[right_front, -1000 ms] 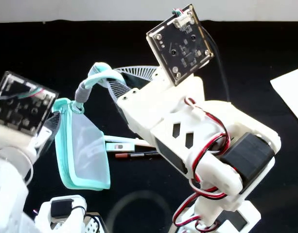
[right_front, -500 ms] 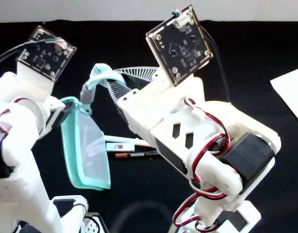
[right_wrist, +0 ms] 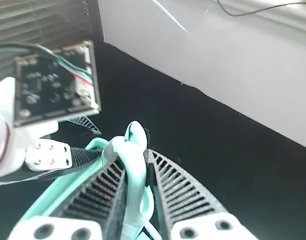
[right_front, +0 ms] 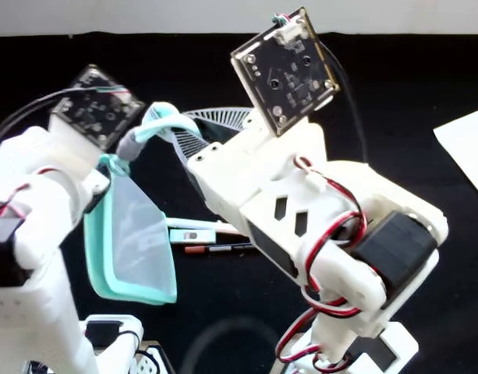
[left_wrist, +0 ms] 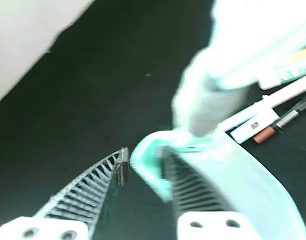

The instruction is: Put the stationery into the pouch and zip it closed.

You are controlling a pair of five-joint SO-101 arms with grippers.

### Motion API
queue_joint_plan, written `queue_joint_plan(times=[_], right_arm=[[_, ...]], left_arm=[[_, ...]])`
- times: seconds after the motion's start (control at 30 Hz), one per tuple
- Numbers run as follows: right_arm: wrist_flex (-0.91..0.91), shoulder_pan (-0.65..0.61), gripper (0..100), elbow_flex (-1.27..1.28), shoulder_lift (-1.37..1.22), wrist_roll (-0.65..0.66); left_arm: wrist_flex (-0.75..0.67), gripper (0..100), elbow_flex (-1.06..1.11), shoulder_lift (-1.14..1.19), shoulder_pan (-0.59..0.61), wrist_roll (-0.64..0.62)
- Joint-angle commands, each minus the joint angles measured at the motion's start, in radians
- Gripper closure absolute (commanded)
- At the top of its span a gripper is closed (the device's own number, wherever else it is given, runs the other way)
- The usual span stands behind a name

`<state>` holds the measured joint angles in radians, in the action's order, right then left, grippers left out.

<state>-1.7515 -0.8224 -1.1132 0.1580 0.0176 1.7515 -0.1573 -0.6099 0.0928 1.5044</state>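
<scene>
Mint pouch [right_front: 133, 241] hanging, right gripper [right_wrist: 136, 156] pinching its strap [right_front: 162, 117], left gripper [left_wrist: 145, 165] spread at pouch rim (2 pens [right_front: 196, 234] lying just beside pouch)

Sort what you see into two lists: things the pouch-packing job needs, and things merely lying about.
Job in hand:
teal pouch, its strap held in the right gripper
white pen
red-brown pen

Lying about:
white sheet, off to one side

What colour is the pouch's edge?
Mint green trim on the see-through zip pouch; best in the high view.
</scene>
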Motion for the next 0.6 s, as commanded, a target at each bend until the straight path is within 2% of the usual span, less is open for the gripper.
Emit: queue_joint_plan(times=[0.0,0.13,0.3,0.43,0.57], right_arm=[[-0.008,0.015,99.2,0.045,0.001,0.005],[-0.008,0.015,99.2,0.064,0.004,0.005],[-0.008,0.082,99.2,0.071,0.008,0.003],[-0.008,0.197,99.2,0.07,0.01,-0.031],[-0.008,0.334,99.2,0.062,0.012,-0.051]], left_arm=[[0.002,99,0.012,0.01,-0.028,0.037],[-0.005,99,0.002,0.008,-0.018,0.037],[-0.008,99,-0.059,0.008,0.094,0.029],[-0.038,99,-0.12,0.008,0.165,-0.089],[-0.034,99,-0.163,0.005,0.183,-0.198]])
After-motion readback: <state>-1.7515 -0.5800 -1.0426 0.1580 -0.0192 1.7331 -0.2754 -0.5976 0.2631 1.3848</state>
